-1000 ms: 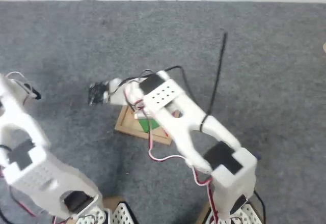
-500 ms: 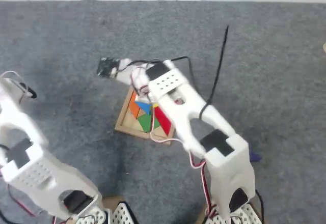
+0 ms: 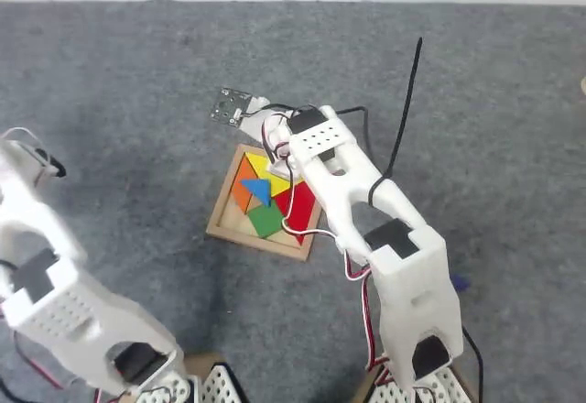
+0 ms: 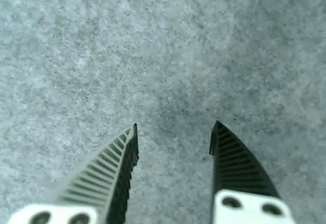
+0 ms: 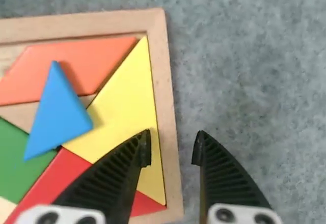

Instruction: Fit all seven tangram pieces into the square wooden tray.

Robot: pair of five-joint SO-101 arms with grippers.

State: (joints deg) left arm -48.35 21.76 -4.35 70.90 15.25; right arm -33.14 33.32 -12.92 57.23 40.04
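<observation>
While the square wooden tray (image 3: 222, 226) lies flat on the grey counter (image 3: 119, 73), the right arm reaches in past its right side to its far rim. In the right wrist view the right gripper (image 5: 172, 145) hangs directly over the tray's rim. One fingertip is above the yellow triangle (image 5: 127, 109) just inside the rim and the other is above the counter just outside it. Its jaws stand a little apart and grasp nothing.

Inside the tray, the yellow triangle sits along that rim, with the orange piece (image 5: 76, 66) beside it toward the tray's corner. The green piece (image 5: 12, 163) and the red piece (image 5: 56, 180) lie deeper in the tray. The blue triangle (image 5: 56, 114) lies loose near the tray's middle, overlapping the orange piece and a bare strip of the tray's floor, so it is not seated flush.

The left gripper (image 4: 175, 127) is well apart from the tray, over bare counter, released and empty with a wide gap between its jaws. A black cable (image 3: 407, 101) rises from the right arm on the side away from the tray.
</observation>
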